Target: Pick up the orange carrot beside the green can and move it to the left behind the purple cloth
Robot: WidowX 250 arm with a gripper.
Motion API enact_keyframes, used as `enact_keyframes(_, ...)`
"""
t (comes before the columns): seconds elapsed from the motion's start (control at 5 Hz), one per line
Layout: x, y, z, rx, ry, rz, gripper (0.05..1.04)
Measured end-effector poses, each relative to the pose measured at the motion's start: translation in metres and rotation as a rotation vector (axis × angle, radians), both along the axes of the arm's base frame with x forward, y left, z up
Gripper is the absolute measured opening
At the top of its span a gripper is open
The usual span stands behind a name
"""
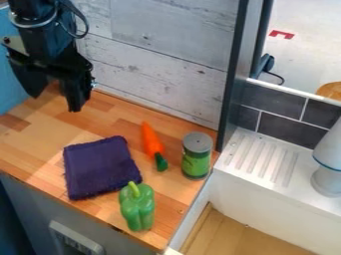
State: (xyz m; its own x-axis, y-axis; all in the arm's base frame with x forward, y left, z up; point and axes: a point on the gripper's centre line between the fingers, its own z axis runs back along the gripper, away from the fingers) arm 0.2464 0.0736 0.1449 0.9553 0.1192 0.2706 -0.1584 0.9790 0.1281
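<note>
A black claw (55,102) hangs released, fingers spread, over the wooden counter (33,137), nearest a purple cloth (100,168). Soft fabric likely favors a low, straight pinch, clear of the green pepper (137,208) just beside it. Rightward lie a carrot (151,139) and, upright, a green-labeled can (196,162).

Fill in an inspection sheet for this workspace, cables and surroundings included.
Surface: wooden counter, light and dark blocks.
Main things: folded purple cloth flat; orange carrot lying beside it, green end toward the front edge.
Clutter: green pepper near the front edge; upright green-labelled can right of the carrot.
Gripper: upper left, fingers apart, holding nothing.
Cables: black loop at the arm; thin cord behind the divider.
Surroundings: plank wall; white grooved drainboard at right.
</note>
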Motion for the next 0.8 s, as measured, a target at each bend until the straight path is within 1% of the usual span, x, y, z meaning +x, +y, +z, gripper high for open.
enact_keyframes(0.2,-0.002,-0.001,-0.006,-0.007,0.017,0.003,1.001)
enact_keyframes(0.4,-0.003,-0.013,-0.008,-0.018,-0.051,-0.005,1.001)
enact_keyframes(0.6,0.004,-0.025,-0.01,-0.058,-0.104,-0.039,1.001)
enact_keyframes(0.8,0.016,-0.042,-0.025,-0.108,-0.096,-0.111,1.001)
